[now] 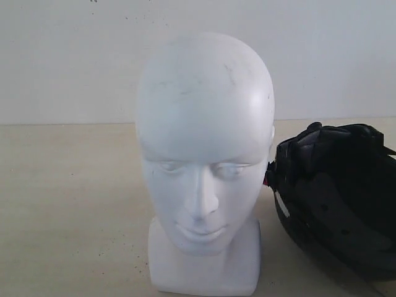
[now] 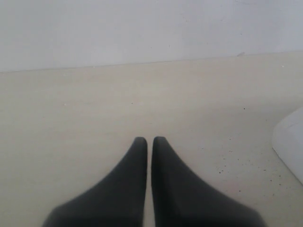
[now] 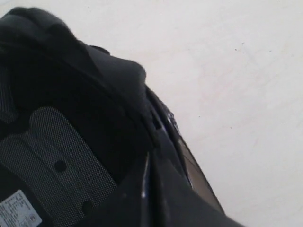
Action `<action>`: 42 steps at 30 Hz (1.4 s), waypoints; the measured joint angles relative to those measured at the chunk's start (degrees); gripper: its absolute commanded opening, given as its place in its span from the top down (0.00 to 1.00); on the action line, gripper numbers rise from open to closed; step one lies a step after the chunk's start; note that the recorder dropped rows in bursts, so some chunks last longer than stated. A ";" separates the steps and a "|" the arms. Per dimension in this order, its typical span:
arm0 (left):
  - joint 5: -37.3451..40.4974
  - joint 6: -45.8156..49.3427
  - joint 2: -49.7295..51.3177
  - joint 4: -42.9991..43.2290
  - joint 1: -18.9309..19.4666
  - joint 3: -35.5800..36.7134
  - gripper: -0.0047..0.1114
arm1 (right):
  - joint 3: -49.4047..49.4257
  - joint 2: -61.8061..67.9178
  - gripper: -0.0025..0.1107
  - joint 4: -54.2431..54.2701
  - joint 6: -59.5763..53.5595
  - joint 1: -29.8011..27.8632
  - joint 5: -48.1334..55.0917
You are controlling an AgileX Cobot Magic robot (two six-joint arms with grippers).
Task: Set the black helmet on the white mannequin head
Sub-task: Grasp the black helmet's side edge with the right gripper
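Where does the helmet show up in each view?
Exterior: helmet at the right edge, beside the head.
Left wrist: not in it.
Right wrist: close up, its lining fills the left and bottom.
Shared landmark: the pale table, seen in all three.

Pale speckled table point(image 1: 68, 204) meets plain white wall point(image 1: 74, 62)

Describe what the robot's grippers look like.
The left gripper has two matte black fingers, broad at the base and tapering to rounded tips. The right gripper shows the same dark tapered fingers, blurred up close. No cables or markings are visible.
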 measured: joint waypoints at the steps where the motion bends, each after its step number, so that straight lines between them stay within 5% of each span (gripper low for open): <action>1: 0.00 0.00 0.00 0.00 0.00 0.00 0.92 | -0.36 0.00 0.98 0.00 -0.17 0.00 0.00; 13: 0.00 0.00 0.00 0.00 0.00 0.00 0.92 | -1.49 -2.91 0.98 0.00 -9.77 0.63 4.11; 23: 0.00 0.00 0.00 0.00 0.00 0.00 0.92 | -15.51 -7.29 0.98 0.00 -36.02 7.76 26.40; 31: 0.00 0.00 0.00 0.00 0.00 0.00 0.92 | -17.02 -7.51 0.97 2.55 -50.04 15.36 37.82; 34: 0.00 0.00 0.00 0.00 0.00 0.00 0.92 | -17.02 -7.51 0.88 2.66 -45.88 18.15 39.19; 40: 0.00 0.00 0.00 0.00 0.00 0.00 0.92 | -17.02 -7.51 0.36 1.98 -38.88 21.37 42.94; 42: 0.00 0.00 0.00 0.00 0.00 0.00 0.92 | -17.02 -7.12 0.30 1.70 -37.38 21.64 43.92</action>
